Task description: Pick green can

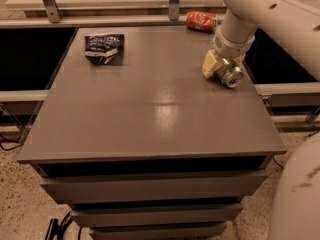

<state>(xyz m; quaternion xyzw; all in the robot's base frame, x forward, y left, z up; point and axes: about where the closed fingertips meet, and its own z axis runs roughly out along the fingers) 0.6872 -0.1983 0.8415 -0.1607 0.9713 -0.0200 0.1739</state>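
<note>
- Green can (231,76) is at the right side of the grey table (150,109), tipped, with its silver end toward the camera.
- Gripper (223,70) is right on it, pale fingers (209,64) closing on the can's sides.
- Orange-red can (201,21) lies on its side at the far edge.
- Dark snack bag (104,47) sits far left, well apart.

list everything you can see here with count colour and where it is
green can: 1, metallic green, right side of the table towards the back, at the gripper
orange-red can: 1, orange-red, lying at the table's back edge, right
snack bag: 1, dark blue, back left of the table
table: 1, grey, centre, drawers below
gripper: 1, pale, at the green can
arm: 1, white, top right
</note>
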